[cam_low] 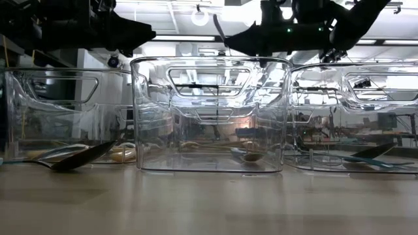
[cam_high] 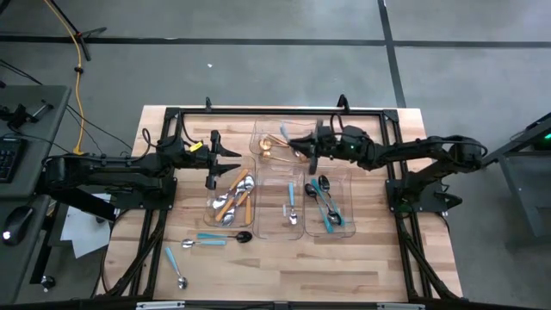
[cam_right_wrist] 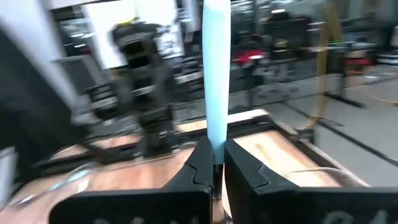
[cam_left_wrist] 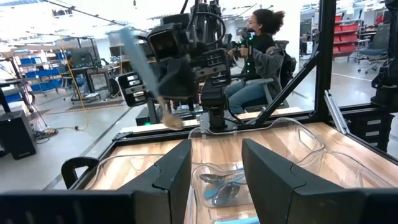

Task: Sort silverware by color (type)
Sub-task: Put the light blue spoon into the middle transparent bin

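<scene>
My right gripper (cam_high: pixel 299 143) hovers over the far clear tray (cam_high: pixel 258 136), shut on a spoon with a light-blue handle (cam_right_wrist: pixel 216 74); gold pieces (cam_high: pixel 274 151) lie in that tray. My left gripper (cam_high: pixel 225 164) is open and touches nothing, above the left tray holding orange-handled pieces (cam_high: pixel 231 203). The middle tray holds one light-blue-handled piece (cam_high: pixel 291 212); the right tray holds teal-handled ones (cam_high: pixel 327 205). Two light-blue spoons (cam_high: pixel 209 240) (cam_high: pixel 175 265) and a dark spoon (cam_high: pixel 244 236) lie flat on the table near the near-left corner. My right gripper pinches the spoon between its two fingers (cam_right_wrist: pixel 200 163) on the light-blue handle (cam_right_wrist: pixel 216 140). Most of the handle sticks out past the fingertips. In the left wrist view the spoon (cam_left_wrist: pixel 142 62) is tilted and lifted clear above the trays, its other end (cam_left_wrist: pixel 175 121) lowest.
Four clear trays stand close together at the table's middle, tall walls showing in the low view (cam_low: pixel 209 117). A black frame (cam_high: pixel 172 112) runs round the table. A seated person (cam_left_wrist: pixel 261 56) is beyond the right edge. Bare wood (cam_high: pixel 301 267) lies along the near edge.
</scene>
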### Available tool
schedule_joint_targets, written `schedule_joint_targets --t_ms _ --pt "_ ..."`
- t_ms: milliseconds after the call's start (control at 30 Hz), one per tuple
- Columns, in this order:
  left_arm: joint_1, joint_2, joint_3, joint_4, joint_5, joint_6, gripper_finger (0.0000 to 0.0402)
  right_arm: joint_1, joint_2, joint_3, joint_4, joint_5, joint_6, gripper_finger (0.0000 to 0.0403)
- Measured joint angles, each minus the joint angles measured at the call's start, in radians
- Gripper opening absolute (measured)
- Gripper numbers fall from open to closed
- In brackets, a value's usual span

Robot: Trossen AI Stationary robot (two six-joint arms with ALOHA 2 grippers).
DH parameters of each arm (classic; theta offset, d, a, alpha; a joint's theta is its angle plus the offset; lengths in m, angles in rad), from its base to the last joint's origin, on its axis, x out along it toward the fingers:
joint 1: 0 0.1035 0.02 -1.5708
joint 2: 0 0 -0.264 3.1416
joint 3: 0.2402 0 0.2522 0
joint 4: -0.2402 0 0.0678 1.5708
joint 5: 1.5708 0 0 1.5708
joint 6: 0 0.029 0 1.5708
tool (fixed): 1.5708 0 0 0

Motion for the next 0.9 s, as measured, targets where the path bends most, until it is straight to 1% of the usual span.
schedule_joint_targets --t_ms 167,267,467,533,633,767,900 --pt "0.0 0.0 0.0 0.004 -0.001 0.005 0.013 0.015 0.0 0.001 -0.009 -0.226 -0.042 0.0003" --pt "0.0 0.0 0.0 0.004 -0.004 0.041 0.013 0.05 -0.001 0.033 -0.132 -0.303 -0.082 0.0003" --pt "0.0 0.0 0.0 0.027 -0.004 0.044 0.013 0.161 0.031 0.18 -0.568 -0.313 -0.238 0.0003" --pt "0.0 0.0 0.0 0.034 -0.004 0.043 0.013 0.193 0.064 0.219 -0.631 -0.313 -0.297 0.0003" --pt "0.0 0.0 0.0 0.041 -0.004 0.044 0.013 0.227 0.121 0.266 -0.68 -0.314 -0.347 0.001" --pt "0.0 0.0 0.0 0.041 -0.004 0.042 0.013 0.242 0.202 0.33 -0.775 -0.311 -0.359 0.0016" --pt "0.0 0.0 0.0 0.041 -0.004 0.042 0.013 0.229 0.282 0.404 -0.856 -0.311 -0.356 0.0018"
